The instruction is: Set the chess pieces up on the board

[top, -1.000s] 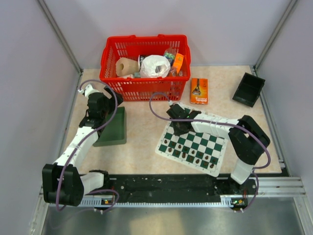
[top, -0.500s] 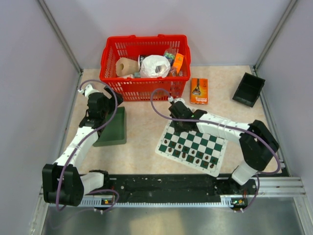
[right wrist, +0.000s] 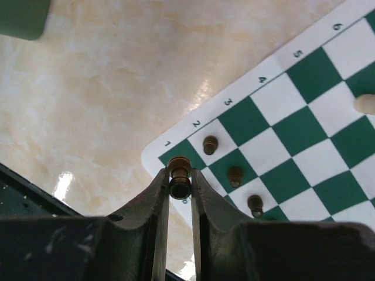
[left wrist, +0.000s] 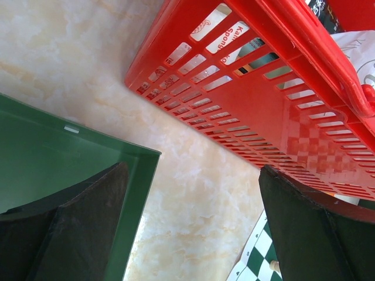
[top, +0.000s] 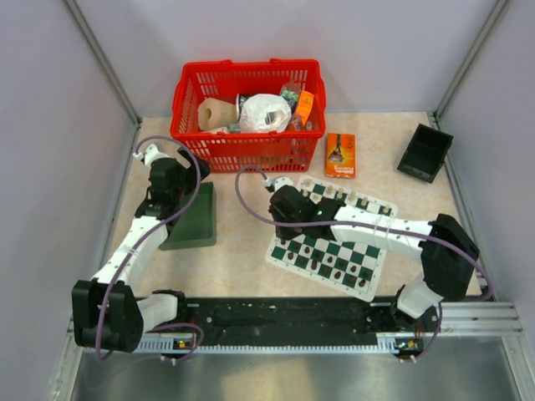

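My right gripper (right wrist: 180,175) is shut on a dark brown chess piece (right wrist: 179,165) with a round base. It hangs over the corner dark square by the "1" mark of the green and white board (right wrist: 281,117). Three dark pawns (right wrist: 235,174) stand on the squares beside it, and a cream piece (right wrist: 364,103) shows at the right edge. In the top view the right gripper (top: 282,209) is at the board's (top: 277,252) left corner, with more pieces along its far edge (top: 351,199) and near rows. My left gripper (left wrist: 193,175) is open and empty.
A dark green tray (top: 191,219) lies under the left gripper (top: 185,174). A red basket (top: 247,113) full of items stands at the back. An orange box (top: 339,155) and a black tray (top: 425,152) lie at the back right.
The right gripper has swung left from the board's far side to its left corner, carrying the dark piece. The far row of pieces is now uncovered. The left arm has not moved.
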Available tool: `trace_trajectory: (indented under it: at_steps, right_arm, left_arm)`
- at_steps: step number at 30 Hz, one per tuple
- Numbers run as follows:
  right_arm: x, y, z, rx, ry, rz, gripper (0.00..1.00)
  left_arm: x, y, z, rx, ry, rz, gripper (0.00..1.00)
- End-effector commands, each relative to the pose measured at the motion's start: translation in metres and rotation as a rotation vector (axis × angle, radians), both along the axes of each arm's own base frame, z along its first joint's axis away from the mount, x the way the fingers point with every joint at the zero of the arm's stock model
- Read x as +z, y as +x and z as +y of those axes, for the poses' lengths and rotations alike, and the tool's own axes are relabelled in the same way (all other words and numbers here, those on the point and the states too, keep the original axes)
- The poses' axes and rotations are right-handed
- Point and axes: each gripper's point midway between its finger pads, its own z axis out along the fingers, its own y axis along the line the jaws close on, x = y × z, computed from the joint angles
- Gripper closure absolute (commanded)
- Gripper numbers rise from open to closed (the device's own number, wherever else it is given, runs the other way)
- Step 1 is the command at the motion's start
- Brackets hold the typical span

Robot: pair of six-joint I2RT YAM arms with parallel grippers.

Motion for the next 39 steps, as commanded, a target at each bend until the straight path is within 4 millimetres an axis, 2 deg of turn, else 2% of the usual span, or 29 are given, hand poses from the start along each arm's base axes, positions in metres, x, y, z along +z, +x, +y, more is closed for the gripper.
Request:
trace_trajectory:
  at_steps: [1,6,15,39]
  right_arm:
    - [0.002,-0.013,0.029,0.057,0.028,0.017,0.85]
    - [-0.024,-0.024,0.035,0.078,-0.041,0.054,0.85]
    - [-0.044,-0.026,0.036,0.077,-0.094,0.081,0.85]
    - [-0.058,-0.023,0.031,0.051,-0.148,0.089,0.85]
  left_arm:
    - [0.013,-0.002,0.006,0.025,-0.002,-0.055,0.01]
    - [0.012,-0.004,0.009,0.038,0.003,-0.052,0.01]
    - [0.014,-0.003,0.01,0.044,0.006,-0.056,0.01]
    - [0.014,-0.003,0.011,0.043,0.006,-0.054,0.01]
